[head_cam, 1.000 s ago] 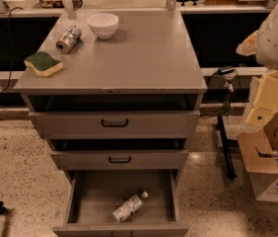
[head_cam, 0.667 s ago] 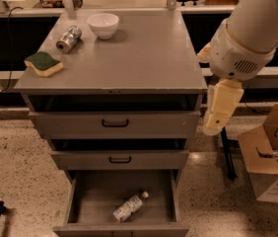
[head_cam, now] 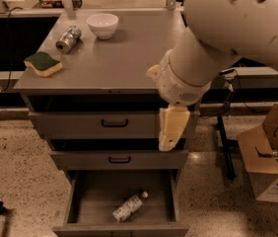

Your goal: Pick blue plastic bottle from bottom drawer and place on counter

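Bottle position first: the blue plastic bottle (head_cam: 129, 207) lies on its side on the floor of the bottom drawer (head_cam: 92, 196), which stands pulled open. That puts it well below the gripper (head_cam: 171, 132) and off toward the sponge's side of it. The cap points at the back of the drawer, slanting toward the gripper's side, and nothing else shares the drawer.

The gripper hangs pointing down in front of the cabinet, about level with the top drawer (head_cam: 99, 124) and just above the middle drawer (head_cam: 119, 159). It carries nothing, and it is spread fully open. The counter (head_cam: 129, 63) sits above and behind it. A silver can (head_cam: 68, 38), a white bowl (head_cam: 102, 24) and a green-and-yellow sponge (head_cam: 43, 63) stand well away across it, so the stretch nearest the gripper looks like the natural set-down spot.

Several things could go wrong from here. The bottle is round and lies loose, so a touch that lands off-centre would likely roll or skid it toward a drawer wall. The middle drawer's front juts over the back of the open one. A straight drop, or a careless lift with the bulky arm (head_cam: 218, 38) behind it, could knock that edge. A light, smooth bottle pinched at a slant may also slip on the way up. Set down badly, it could roll along the counter.
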